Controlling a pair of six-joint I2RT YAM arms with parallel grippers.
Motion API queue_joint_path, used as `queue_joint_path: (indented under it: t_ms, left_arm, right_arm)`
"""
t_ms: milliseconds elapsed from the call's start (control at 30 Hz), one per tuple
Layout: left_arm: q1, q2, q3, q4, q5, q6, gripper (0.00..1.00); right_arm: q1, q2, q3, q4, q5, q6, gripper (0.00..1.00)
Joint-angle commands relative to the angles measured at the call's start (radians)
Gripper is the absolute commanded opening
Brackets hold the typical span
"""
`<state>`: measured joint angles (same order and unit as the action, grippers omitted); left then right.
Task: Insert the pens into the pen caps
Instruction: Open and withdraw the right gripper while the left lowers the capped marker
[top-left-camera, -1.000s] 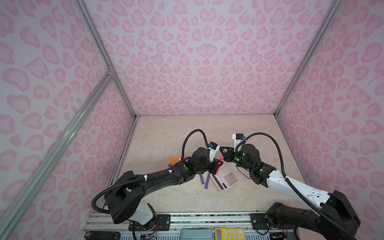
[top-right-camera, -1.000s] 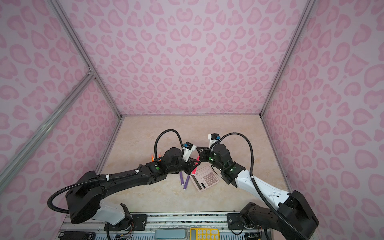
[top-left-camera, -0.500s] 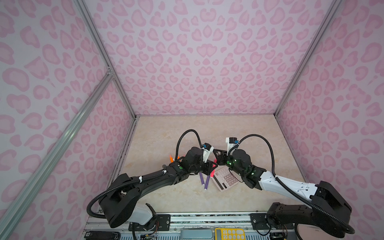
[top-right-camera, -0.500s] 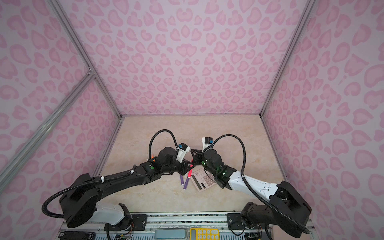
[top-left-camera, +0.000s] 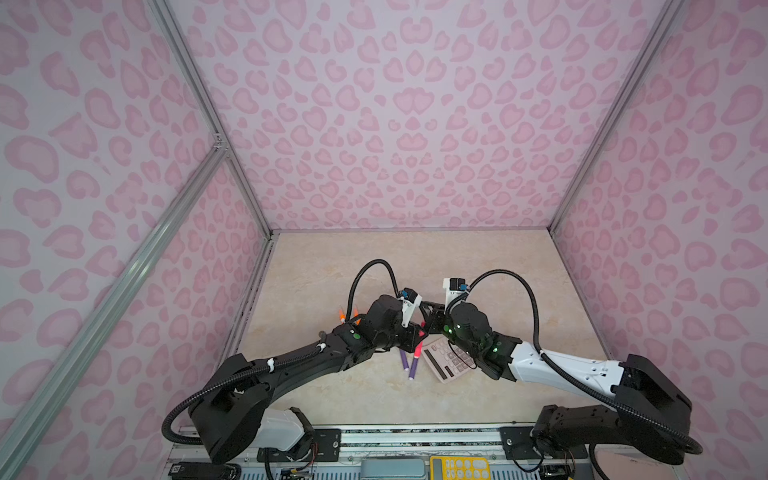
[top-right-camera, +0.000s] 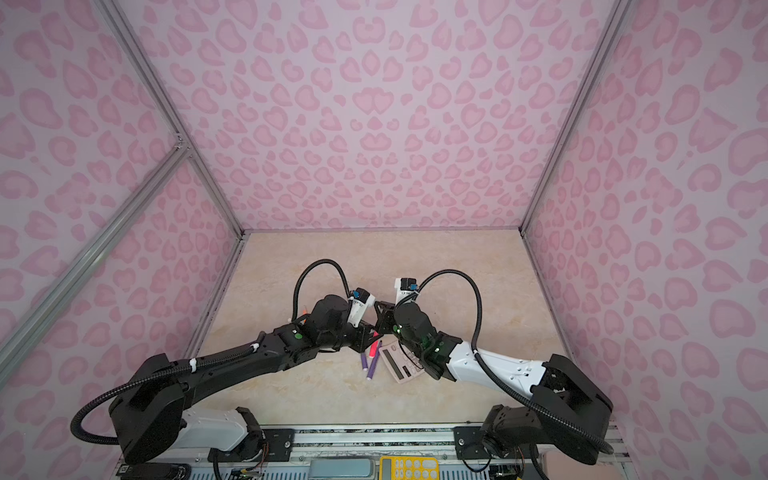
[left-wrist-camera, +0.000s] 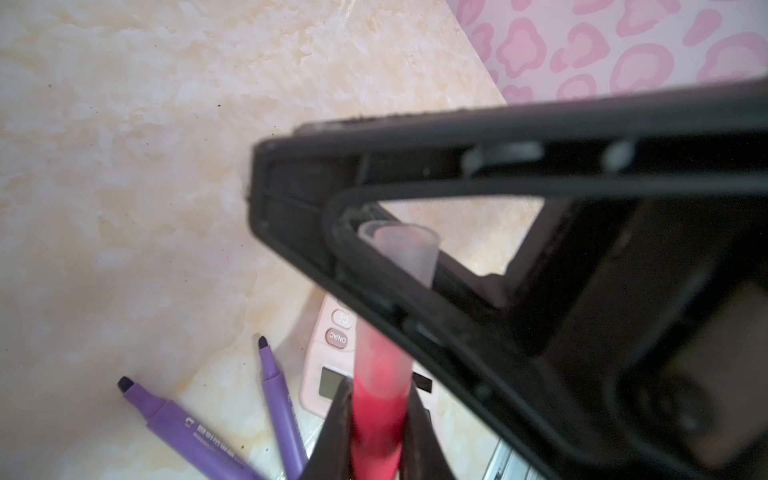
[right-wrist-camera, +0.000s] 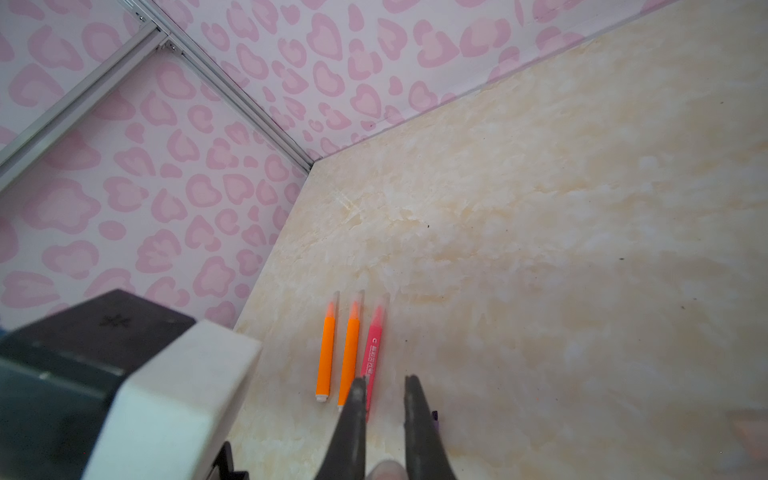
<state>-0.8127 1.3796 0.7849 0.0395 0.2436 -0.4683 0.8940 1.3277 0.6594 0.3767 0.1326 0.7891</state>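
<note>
Both arms have swung leftward and closer together, meeting at eleven o'clock of the pink calculator, left gripper clamped on a pink-red pen pointing at the clear cap pinched in the right gripper (pen tip hidden), two purple pens at its nine o'clock.

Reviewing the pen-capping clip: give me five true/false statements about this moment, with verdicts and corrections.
1. The left tool grips a pink-red pen. True.
2. The right tool holds a purple pen. False: it holds a clear cap.
3. Two purple pens lie uncapped on the table near the calculator. True.
4. The orange pens have bare tips. False: clear caps cover both tips.
5. The calculator is blue. False: it is pink.
</note>
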Motion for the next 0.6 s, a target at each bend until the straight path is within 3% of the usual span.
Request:
queue_joint_path:
  t_ms: [0, 300, 500, 567]
  left_arm:
    - [0.03, -0.016, 0.008, 0.126, -0.354, -0.069, 0.03]
    - [0.038, 0.013, 0.04, 0.017, -0.481, -0.118, 0.03]
    - [0.043, 0.086, 0.074, -0.046, -0.518, -0.173, 0.03]
    - [0.05, 0.112, 0.094, -0.086, -0.535, -0.193, 0.04]
  right_arm:
    - [0.03, 0.005, -0.024, -0.13, -0.129, 0.03, 0.0]
    - [0.007, -0.023, 0.043, -0.263, -0.073, -0.011, 0.0]
    - [-0.068, -0.106, 0.015, -0.296, -0.014, -0.028, 0.47]
    - [-0.095, -0.127, 0.008, -0.313, 0.004, -0.02, 0.56]
